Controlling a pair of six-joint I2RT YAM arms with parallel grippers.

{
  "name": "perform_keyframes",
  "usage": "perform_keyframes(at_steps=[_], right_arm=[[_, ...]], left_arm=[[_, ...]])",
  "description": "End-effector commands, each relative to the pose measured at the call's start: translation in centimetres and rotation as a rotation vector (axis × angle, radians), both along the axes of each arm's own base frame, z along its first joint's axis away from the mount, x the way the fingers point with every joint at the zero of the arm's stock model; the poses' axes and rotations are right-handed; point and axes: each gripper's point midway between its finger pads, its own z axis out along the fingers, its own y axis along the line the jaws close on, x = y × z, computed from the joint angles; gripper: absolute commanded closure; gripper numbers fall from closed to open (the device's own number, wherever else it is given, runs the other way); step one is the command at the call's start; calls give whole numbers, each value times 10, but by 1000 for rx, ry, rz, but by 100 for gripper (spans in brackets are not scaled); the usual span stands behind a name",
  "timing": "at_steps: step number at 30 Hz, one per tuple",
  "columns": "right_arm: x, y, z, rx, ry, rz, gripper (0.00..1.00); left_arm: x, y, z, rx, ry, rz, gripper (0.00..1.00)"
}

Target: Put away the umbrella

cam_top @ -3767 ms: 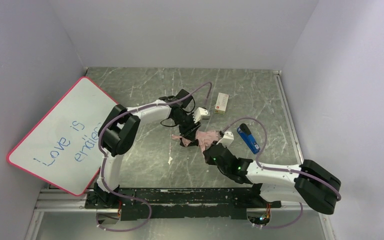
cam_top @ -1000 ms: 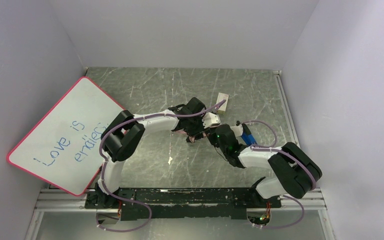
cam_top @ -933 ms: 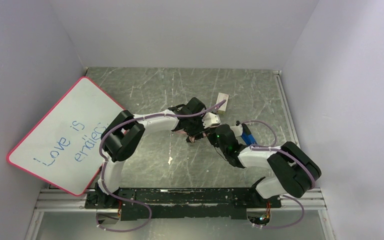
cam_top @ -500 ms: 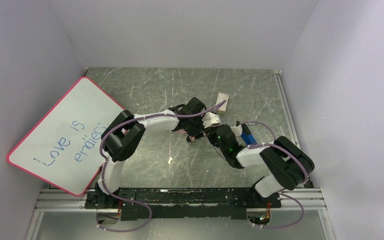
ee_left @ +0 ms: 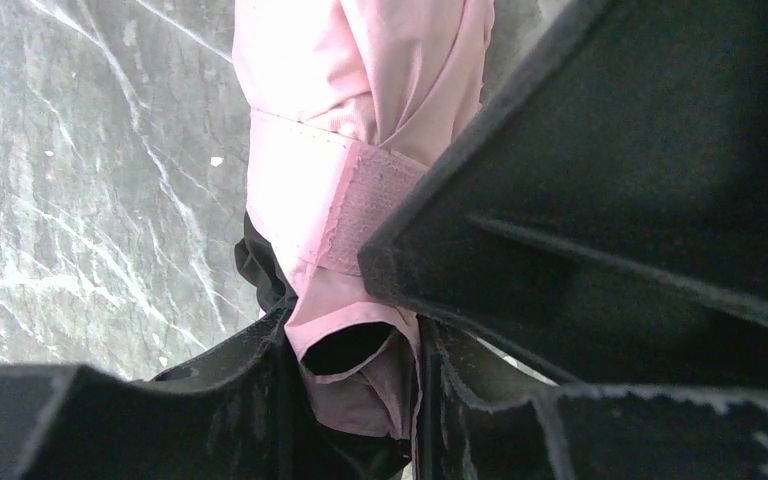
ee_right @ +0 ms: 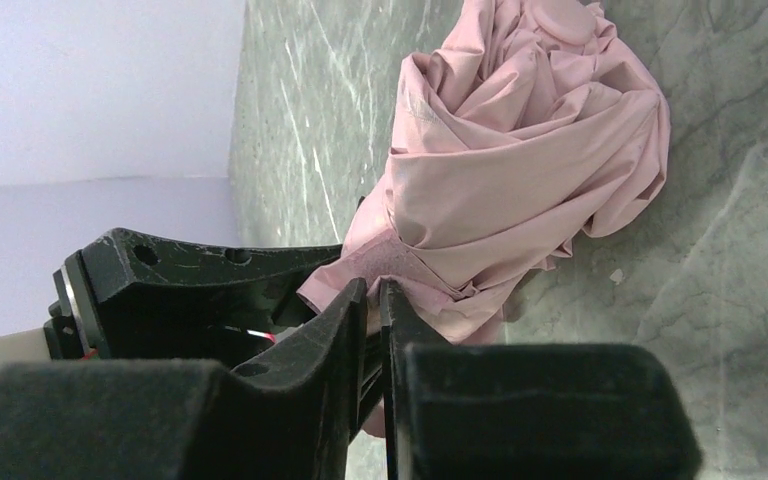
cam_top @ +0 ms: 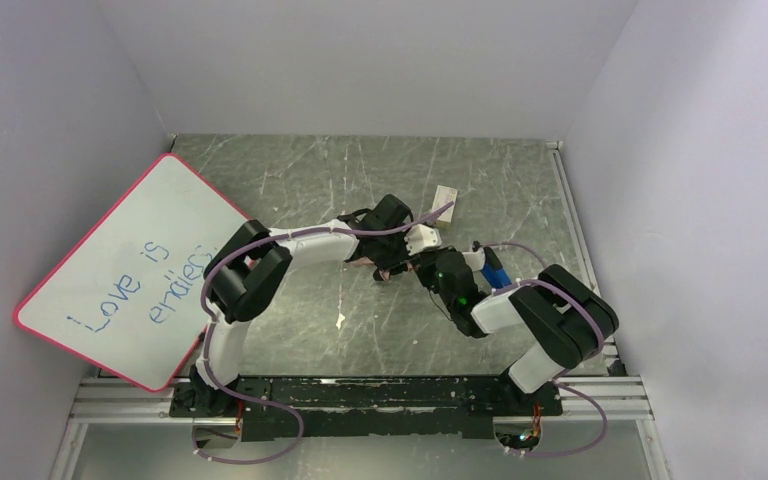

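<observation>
1. The step in hand appears to be fastening the bundle. The compact umbrella [ee_left: 350, 90] of pale pink fabric with black lining is gathered into folds. It sits mid-way across the grey marbled tabletop [cam_top: 310, 180], between the two grippers. Whether it rests on the surface or hangs just above it, I cannot tell.
2. The left gripper [ee_left: 355, 365] is clamped on the bundle's lower end. The right gripper [ee_right: 372, 300] has its jaws nearly together, pinching the tip of the pink hook-and-loop strap [ee_left: 335, 195].
3. Next, the right arm likely needs to draw the strap taut around the folds and press it closed while the left holds steady. Loose fabric could slip out.
4. Nearly four seconds ago the right arm reached in outstretched and the umbrella showed from above as a loose pink heap. Now that arm is folded in tight and both wrists hide the bundle. Over the last second only the right elbow shifts inward.
</observation>
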Motion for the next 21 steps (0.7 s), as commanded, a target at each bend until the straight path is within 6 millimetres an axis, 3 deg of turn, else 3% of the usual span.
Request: perform_keyframes(at_steps=[1, 7, 21], right_arm=[[9, -23, -3, -78, -41, -64, 84], [11, -22, -5, -118, -52, -23, 85], [18, -14, -23, -144, 1, 28, 86]], left_arm=[[-107, 122, -118, 489, 429, -40, 95], [-122, 103, -106, 410, 534, -112, 95], [-138, 90, -94, 330, 626, -167, 95]])
